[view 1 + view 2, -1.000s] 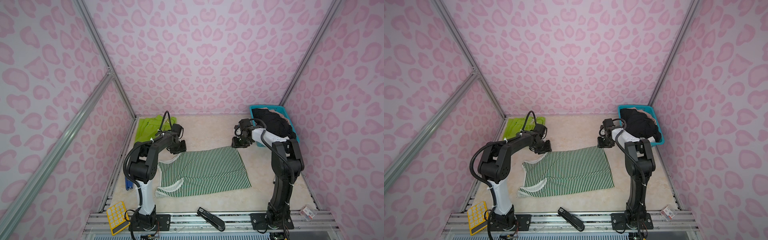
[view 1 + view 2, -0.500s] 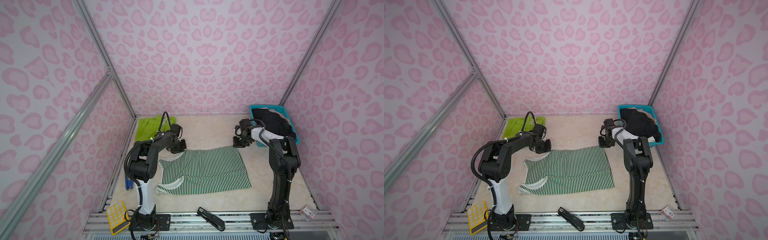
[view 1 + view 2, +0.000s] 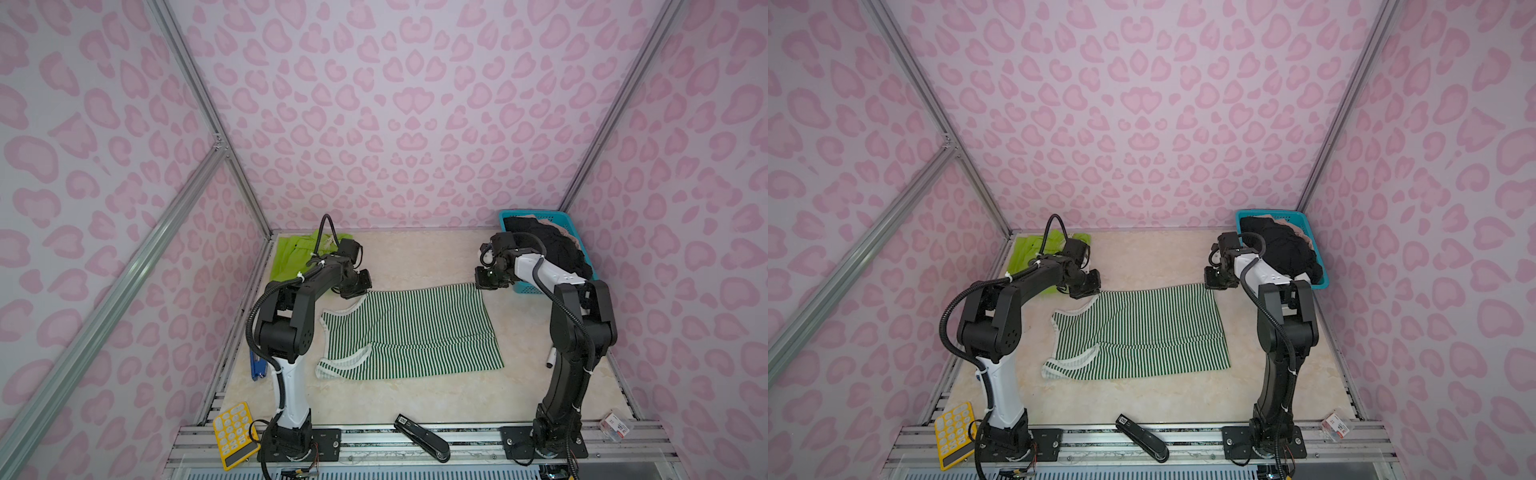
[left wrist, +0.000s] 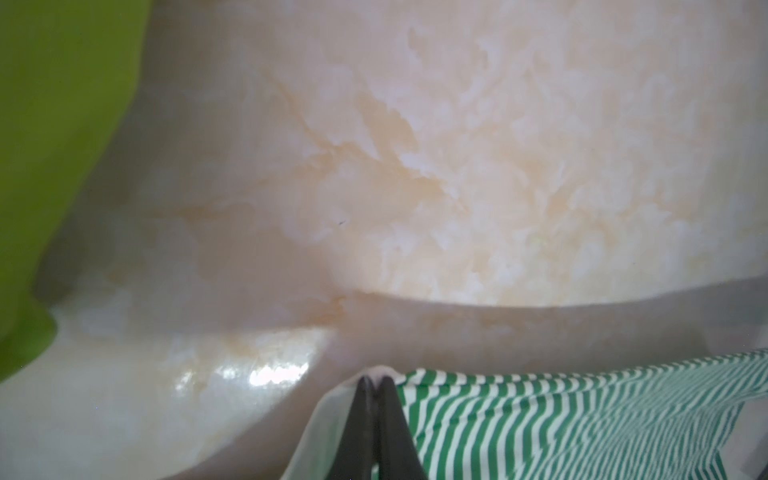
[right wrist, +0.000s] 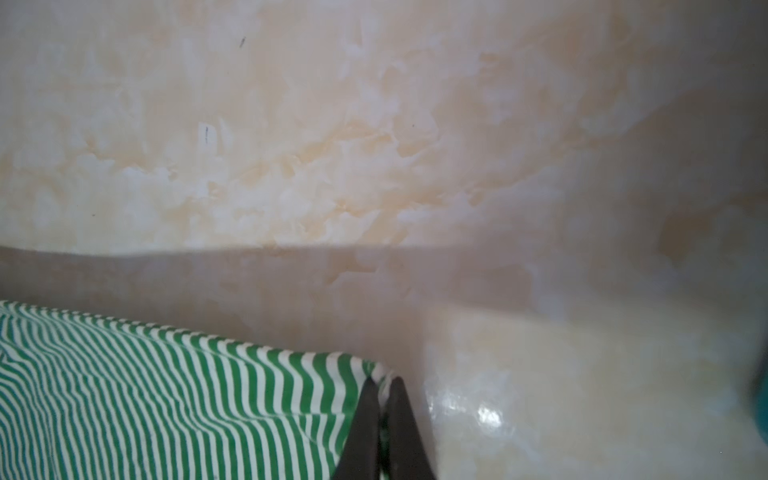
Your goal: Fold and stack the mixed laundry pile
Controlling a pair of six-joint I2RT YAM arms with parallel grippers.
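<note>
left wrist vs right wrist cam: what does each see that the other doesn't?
Left wrist only: lime-green shorts at the frame edge, and the left gripper shut on a white-trimmed corner of the striped top. Right wrist only: a teal sliver, likely the basket, and the right gripper shut on a plain striped corner. Both: striped top, marbled table.

Both arms reach forward, end effectors pinched closed low over the worktop [image 3: 415, 257].
The left arm [image 3: 297, 299], based at 7 o'clock, bends at the elbow and reaches toward 11 o'clock. The left end effector [image 4: 376, 380] has its fingertips pressed together on a corner of the green-and-white striped top [image 4: 582, 415]. The right arm [image 3: 579, 320], based at 5 o'clock, reaches toward 1 o'clock, and the right end effector [image 5: 384, 384] nips the other far corner the same way.
</note>
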